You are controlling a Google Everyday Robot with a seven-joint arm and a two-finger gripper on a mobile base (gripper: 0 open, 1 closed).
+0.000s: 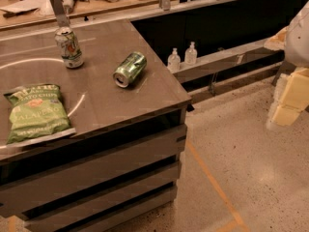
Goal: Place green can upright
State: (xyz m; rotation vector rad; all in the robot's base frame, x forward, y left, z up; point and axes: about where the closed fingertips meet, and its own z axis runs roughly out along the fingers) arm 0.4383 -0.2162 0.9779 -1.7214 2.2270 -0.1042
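The green can (130, 69) lies on its side on the dark table (159, 93), near the right edge, with its silver top facing the front left. My gripper (289, 100) shows as pale yellowish blocks at the far right of the view, below a white arm part (299, 37). It hangs over the floor, well to the right of the table and far from the can. It holds nothing that I can see.
A whitish can with a green-and-red label (68, 47) stands upright at the table's back left. A flat green chip bag (35, 112) lies at the front left. Two small clear bottles (182, 58) stand on a ledge behind the table's right corner. A cluttered bench (87, 1) runs along the back.
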